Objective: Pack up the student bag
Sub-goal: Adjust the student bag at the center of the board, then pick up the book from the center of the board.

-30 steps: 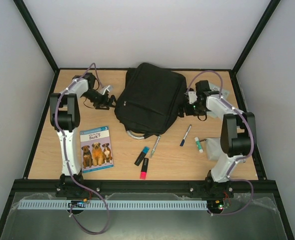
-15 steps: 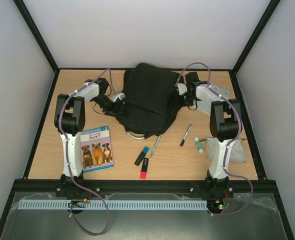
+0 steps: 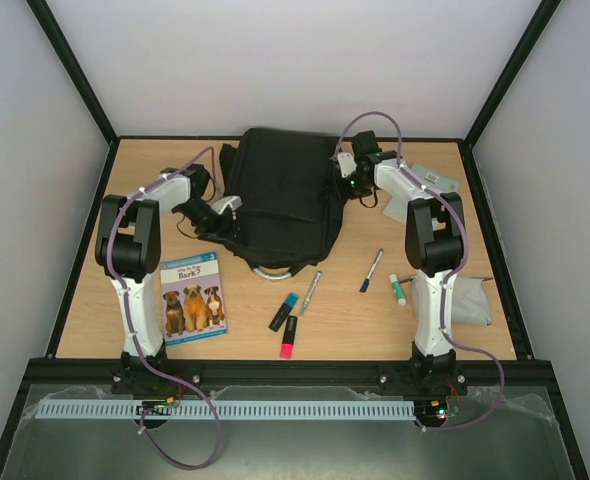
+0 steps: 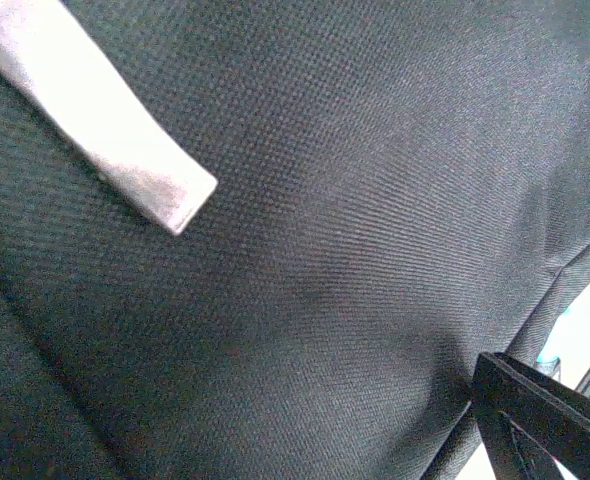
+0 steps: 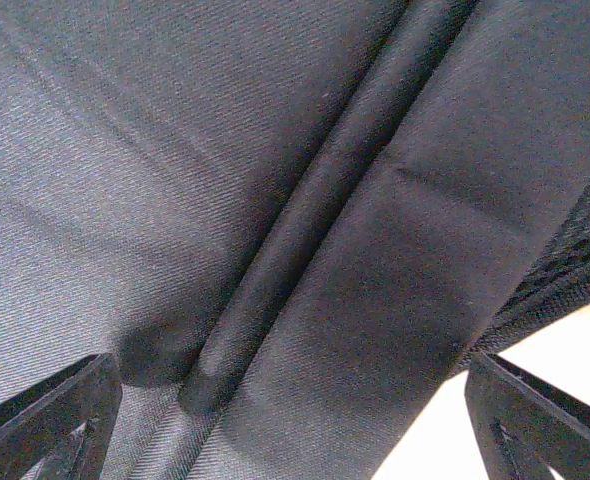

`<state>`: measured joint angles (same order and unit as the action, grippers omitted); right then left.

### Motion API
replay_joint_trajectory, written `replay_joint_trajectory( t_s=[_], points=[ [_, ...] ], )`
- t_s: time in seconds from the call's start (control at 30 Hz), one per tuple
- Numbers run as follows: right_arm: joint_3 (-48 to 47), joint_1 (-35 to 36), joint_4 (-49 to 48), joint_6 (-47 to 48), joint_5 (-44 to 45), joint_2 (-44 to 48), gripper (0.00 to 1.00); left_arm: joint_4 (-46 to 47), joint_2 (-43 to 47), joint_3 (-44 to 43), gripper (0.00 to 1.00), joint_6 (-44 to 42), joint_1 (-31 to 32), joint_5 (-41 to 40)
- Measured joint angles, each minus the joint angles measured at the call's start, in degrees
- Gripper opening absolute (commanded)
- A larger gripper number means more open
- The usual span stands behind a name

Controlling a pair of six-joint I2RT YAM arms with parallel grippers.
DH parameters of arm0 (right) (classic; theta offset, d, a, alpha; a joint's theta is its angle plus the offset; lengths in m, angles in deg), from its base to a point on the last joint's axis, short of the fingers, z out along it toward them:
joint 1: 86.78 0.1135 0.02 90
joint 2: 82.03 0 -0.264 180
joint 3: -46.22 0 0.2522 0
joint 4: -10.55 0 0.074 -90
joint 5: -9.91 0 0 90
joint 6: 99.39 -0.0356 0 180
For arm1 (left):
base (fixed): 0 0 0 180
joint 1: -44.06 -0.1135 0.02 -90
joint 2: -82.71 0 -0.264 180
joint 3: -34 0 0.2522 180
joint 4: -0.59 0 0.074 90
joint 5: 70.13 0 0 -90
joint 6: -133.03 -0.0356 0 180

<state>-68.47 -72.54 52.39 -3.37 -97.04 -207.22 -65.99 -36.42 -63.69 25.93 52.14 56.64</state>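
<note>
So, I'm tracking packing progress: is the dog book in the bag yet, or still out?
Out. The dog book lies flat, cover up, on the table, beside the student bag, not inside it.

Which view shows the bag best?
Top external: the whole bag shows, lying on the table with its grey handle toward the near edge. Both wrist views sit too close and show mostly black fabric, the right one a seam or strap, no full outline.
</note>
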Motion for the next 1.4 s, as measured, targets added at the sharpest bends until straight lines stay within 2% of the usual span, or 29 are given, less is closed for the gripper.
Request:
replay_joint_trajectory(
  t_s=[0.17,0.3,0.47,0.6,0.67,1.0,1.2,1.4],
  points=[
    [0.3,0.0,-0.1,-0.3,2.3,1.0,1.00,-0.4,1.5,0.0,0.99,0.2,-0.1,-2.4],
    [4.0,0.0,-0.5,-1.6,6.4,6.6,0.99,-1.2,7.2,2.3,0.99,0.0,-1.5,-5.3],
    [8.7,0.0,-1.0,-2.7,7.9,17.8,0.95,-3.9,17.3,6.5,0.99,-0.5,-8.7,-9.2],
    [12.3,0.6,-0.9,-2.8,4.2,24.8,0.87,-5.8,21.7,7.4,0.99,-1.1,-15.3,-12.3],
    [12.6,2.3,-0.7,-2.6,2.1,25.4,0.85,-6.8,22.5,8.0,0.98,-1.8,-19.2,-13.4],
    [11.9,19.4,0.4,-0.6,-7.2,22.0,0.73,-11.8,23.3,15.7,0.90,-9.0,-37.3,-11.6],
    [7.2,25.5,0.7,1.0,-8.6,16.3,0.53,-15.8,22.2,16.8,0.83,-15.4,-42.3,-8.9],
    [0.9,32.0,0.8,2.3,-12.2,8.3,0.36,-17.4,16.2,18.1,0.82,-20.5,-45.0,-6.5]
  ],
)
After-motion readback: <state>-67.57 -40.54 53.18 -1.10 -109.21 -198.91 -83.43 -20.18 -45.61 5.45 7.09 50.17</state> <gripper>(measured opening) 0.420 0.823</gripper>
